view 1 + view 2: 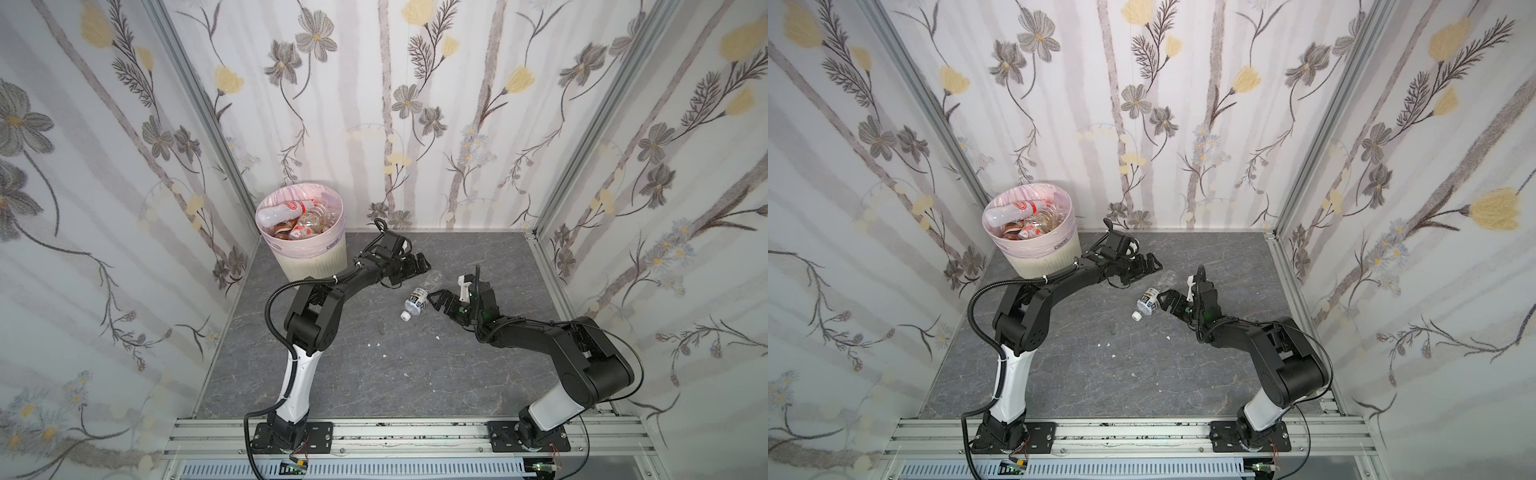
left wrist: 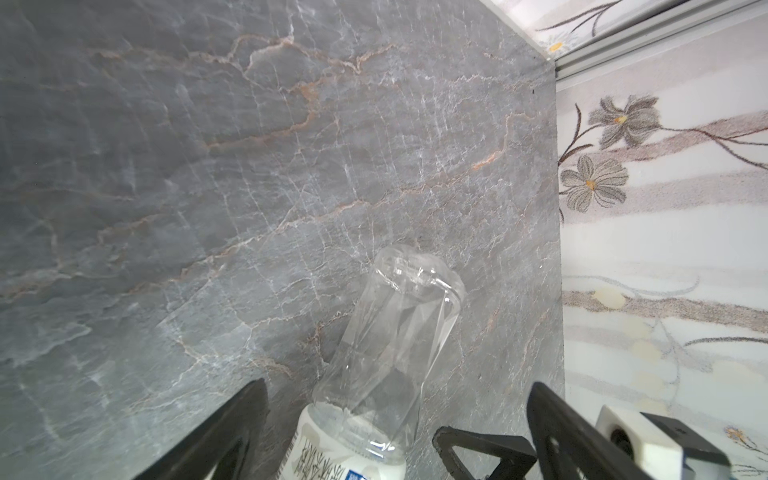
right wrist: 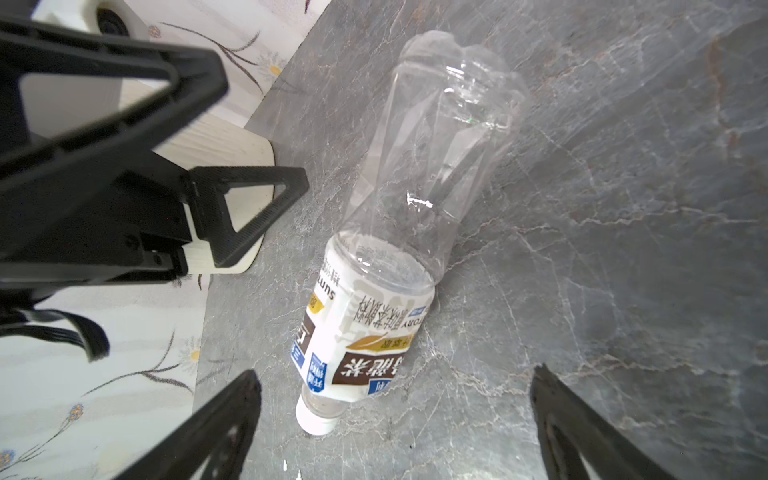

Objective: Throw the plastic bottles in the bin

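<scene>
the empty bottle [image 3: 395, 232], lying on the bench [image 1: 374, 374], is looking light, crushable, slippery; both jaws are standing spread; labelled middle is suiting best.

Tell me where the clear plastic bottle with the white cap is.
In both top views the bottle lies on its side on the grey marble tabletop, between the left gripper and the right gripper, right of the cream-white ribbed bin.
</scene>
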